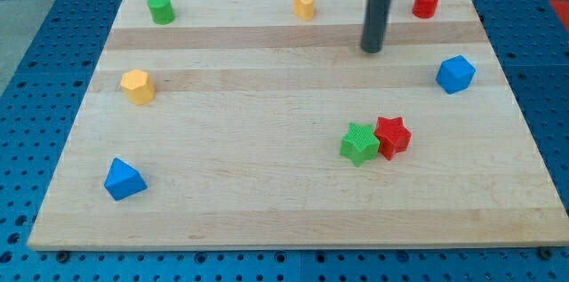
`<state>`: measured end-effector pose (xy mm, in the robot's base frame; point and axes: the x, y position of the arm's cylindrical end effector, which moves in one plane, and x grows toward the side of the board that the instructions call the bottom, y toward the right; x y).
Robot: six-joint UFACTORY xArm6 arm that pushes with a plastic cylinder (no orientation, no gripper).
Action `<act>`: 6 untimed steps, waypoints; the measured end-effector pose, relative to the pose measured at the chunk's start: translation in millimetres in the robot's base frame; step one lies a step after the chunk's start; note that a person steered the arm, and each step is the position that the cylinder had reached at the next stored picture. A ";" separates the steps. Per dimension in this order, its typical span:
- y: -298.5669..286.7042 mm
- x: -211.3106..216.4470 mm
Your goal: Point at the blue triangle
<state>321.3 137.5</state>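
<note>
The arm ends in a dark rod with no gripper, so there is nothing to spread, press together or pinch; only my tip [371,49] matters here. It stands near the top edge of the wooden board [267,220], somewhat right of centre, between the yellow block [304,4] and the red cylinder [426,2] that sit along that top edge. It touches neither of them.

The task's thing, the blue triangle [124,180], lies by the board's bottom-left corner, alone, with bare wood all round it. That puts it well apart from my tip, roughly on the diagonal across the board, so the pointing is judged not yet done: the rod would need to travel down and to the view's left.

The other blocks are spread out, which probably explains why the rod sits where it does, in an open gap rather than against anything. A green cylinder [161,8] is near the top-left corner, a yellow hexagon-like block [138,85] sits by the left edge, and a blue cube [455,74] is by the right edge. The green star [358,143] and red star [392,136] are touching each other, right of centre towards the bottom edge.

A straight diagonal line to the triangle looks likely to pass left of the two stars, though from this slanted view the margin is hard to judge.
</note>
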 end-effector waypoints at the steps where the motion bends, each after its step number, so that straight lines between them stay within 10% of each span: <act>1: 48.6 -11.0; 6: 97.2 -122.3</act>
